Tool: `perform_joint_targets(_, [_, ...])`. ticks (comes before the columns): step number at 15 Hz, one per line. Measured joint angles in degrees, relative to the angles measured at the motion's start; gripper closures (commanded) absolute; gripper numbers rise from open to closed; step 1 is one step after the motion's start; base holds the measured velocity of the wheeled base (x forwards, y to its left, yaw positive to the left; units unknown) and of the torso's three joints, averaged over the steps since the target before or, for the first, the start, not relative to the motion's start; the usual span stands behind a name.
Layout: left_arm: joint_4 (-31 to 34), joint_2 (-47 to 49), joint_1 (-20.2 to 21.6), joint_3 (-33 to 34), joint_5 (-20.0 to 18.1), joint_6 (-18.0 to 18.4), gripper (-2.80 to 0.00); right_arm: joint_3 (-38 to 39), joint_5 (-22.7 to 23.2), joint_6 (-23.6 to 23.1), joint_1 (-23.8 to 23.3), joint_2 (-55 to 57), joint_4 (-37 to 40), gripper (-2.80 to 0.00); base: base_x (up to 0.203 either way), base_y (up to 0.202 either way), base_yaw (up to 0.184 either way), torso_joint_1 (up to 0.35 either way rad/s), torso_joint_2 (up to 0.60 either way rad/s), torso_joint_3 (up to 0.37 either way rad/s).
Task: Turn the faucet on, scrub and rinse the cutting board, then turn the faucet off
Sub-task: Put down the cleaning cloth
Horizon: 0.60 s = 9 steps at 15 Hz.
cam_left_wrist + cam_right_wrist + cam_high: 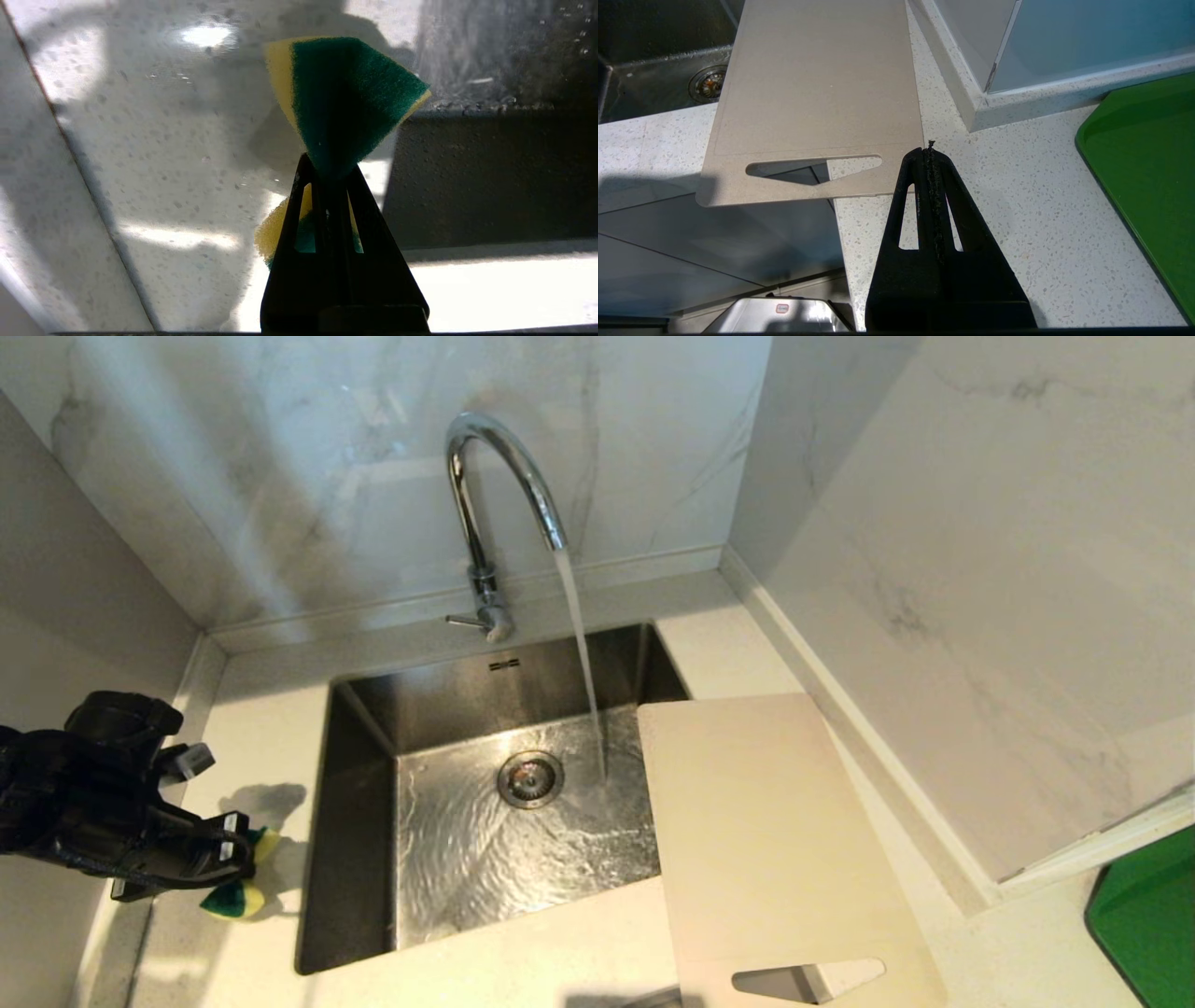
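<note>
Water runs from the faucet (504, 485) at upper centre of the head view into the steel sink (448, 840). The cutting board (766, 840) lies flat at lower right, partly on the tabletop (252, 728) with its left edge over the basin and its handle cutout hanging past the near edge. At far left the left gripper (233, 849) is pinching the green and yellow sponge (345, 98), squashing it at the waist. The right gripper (929, 154) is pressed together, empty, held well above the counter, short of the board's handle corner. The board looks thin, stiff and light, likely slippery once wet; the overhanging handle end seems the best place to take hold.
</note>
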Motion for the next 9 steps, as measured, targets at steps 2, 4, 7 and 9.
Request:
perform_joint_targets(2, [-0.4, 0.6, 1.6, 0.0, -0.2, 1.3, 0.0, 0.0, 0.0, 0.0, 0.0, 0.0, 0.0, 0.0, 0.0, 0.0, 0.0, 0.0, 0.0, 0.0])
perform_joint_targets(4, [-2.4, 1.8, 2.8, 0.0, -0.2, 2.2, 0.0, 0.0, 0.0, 0.0, 0.0, 0.0, 0.0, 0.0, 0.0, 0.0, 0.0, 0.0, 0.0, 0.0])
perform_joint_targets(7, [-2.8, 2.5, 3.2, 0.0, -0.3, 2.3, -2.8, 0.0, 0.0, 0.0, 0.0, 0.0, 0.0, 0.0, 0.0, 0.0, 0.0, 0.0, 0.0, 0.0])
perform_joint_targets(9, [-2.8, 2.2, 3.2, 0.0, -0.4, 2.3, -2.8, 0.0, 0.0, 0.0, 0.0, 0.0, 0.0, 0.0, 0.0, 0.0, 0.0, 0.0, 0.0, 0.0])
